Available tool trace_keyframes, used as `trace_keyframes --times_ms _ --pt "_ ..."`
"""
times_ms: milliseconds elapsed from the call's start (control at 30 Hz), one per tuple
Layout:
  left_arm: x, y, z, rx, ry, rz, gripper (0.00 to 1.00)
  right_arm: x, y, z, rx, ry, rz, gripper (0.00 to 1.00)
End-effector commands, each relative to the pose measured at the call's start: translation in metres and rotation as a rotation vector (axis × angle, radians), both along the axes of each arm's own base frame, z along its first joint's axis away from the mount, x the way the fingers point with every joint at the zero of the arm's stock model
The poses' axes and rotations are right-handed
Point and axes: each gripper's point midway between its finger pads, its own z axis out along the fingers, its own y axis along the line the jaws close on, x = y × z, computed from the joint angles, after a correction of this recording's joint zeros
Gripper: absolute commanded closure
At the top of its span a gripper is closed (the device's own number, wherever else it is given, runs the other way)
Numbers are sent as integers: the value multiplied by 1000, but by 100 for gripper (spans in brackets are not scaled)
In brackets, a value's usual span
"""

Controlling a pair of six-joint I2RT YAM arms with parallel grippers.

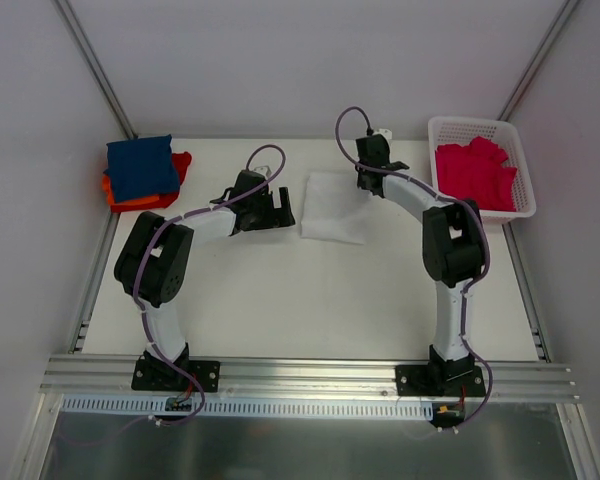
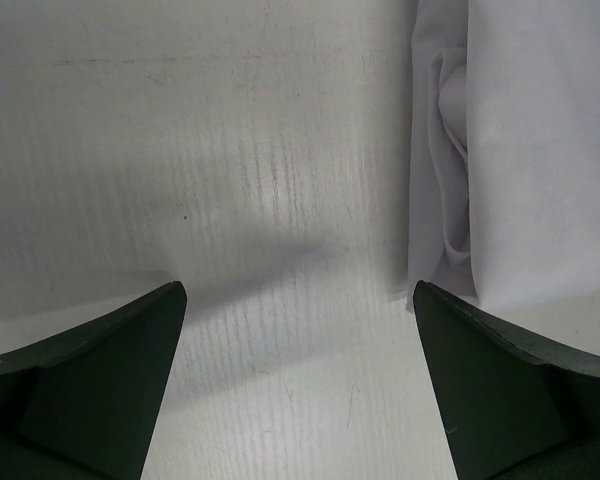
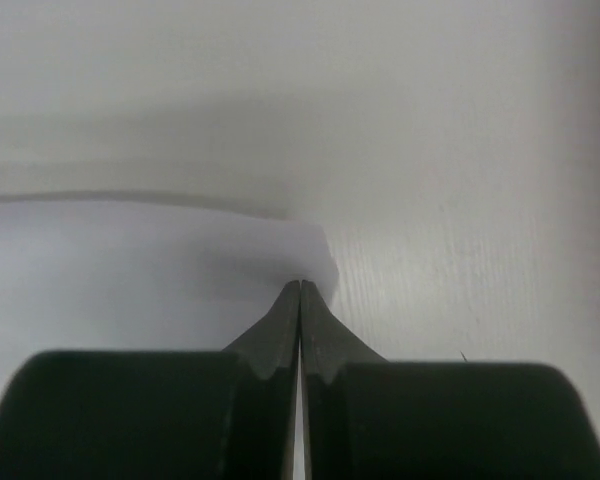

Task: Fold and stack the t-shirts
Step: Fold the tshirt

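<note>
A folded white t-shirt (image 1: 332,205) lies mid-table. My right gripper (image 1: 365,182) is at its far right corner. In the right wrist view the fingers (image 3: 300,288) are pressed together, pinching that corner of the white cloth (image 3: 130,270). My left gripper (image 1: 278,207) is open and empty just left of the shirt. Its wrist view shows bare table between the fingertips (image 2: 300,300), and the shirt's folded edge (image 2: 530,150) by the right finger (image 2: 500,380). A navy t-shirt (image 1: 140,168) lies on an orange-red one (image 1: 183,162) at the far left. Crimson-pink t-shirts (image 1: 475,172) fill the basket.
The white lattice basket (image 1: 480,124) stands at the far right corner. Grey walls enclose the table on three sides. An aluminium rail (image 1: 300,372) runs along the near edge, carrying both arm bases.
</note>
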Motion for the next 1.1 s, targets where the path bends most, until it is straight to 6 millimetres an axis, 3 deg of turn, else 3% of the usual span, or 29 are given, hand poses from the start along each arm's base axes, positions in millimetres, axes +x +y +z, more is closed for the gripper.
trace_keyframes --times_ms 0,33,133,167,233,267,300,333,400,467,667,700,733,867,1067 --pt "4 -8 13 -33 -32 -31 1 -19 -16 24 -17 -67 -43 100" --pt "5 -7 16 -33 -37 -28 1 -22 -20 38 -10 -104 -53 99" --pt "10 -6 19 -41 -43 -24 1 -44 -39 25 -52 -107 -105 96" --pt "11 -5 19 -46 -42 -23 1 -49 -44 33 -48 -135 -119 94" --pt "14 -4 23 -55 -52 -22 1 -60 -48 24 -44 -146 -118 83" --pt "16 -3 26 -55 -65 -22 1 -61 -48 32 -25 -179 -119 74" --pt "17 -3 29 -56 -73 -23 1 -65 -50 30 -23 -178 -118 73" --pt "19 -1 30 -54 -79 -16 1 -73 -52 24 -27 -162 -116 67" --pt "20 2 34 -55 -92 -11 1 -79 -53 33 -3 -178 -118 63" --pt "24 8 36 -64 -97 4 1 -89 -52 32 15 -171 -104 61" --pt "44 14 41 -140 -114 12 1 -115 -39 65 110 -209 -25 59" --pt "44 10 42 -174 -102 1 1 -121 -37 66 118 -206 -11 57" --pt "48 7 44 -200 -108 -8 1 -127 -34 81 145 -232 10 56" --pt "57 -3 39 -277 -77 -24 1 -142 -30 106 185 -271 48 53" --pt "58 -31 27 -422 5 -78 1 -166 -37 126 205 -298 60 52"
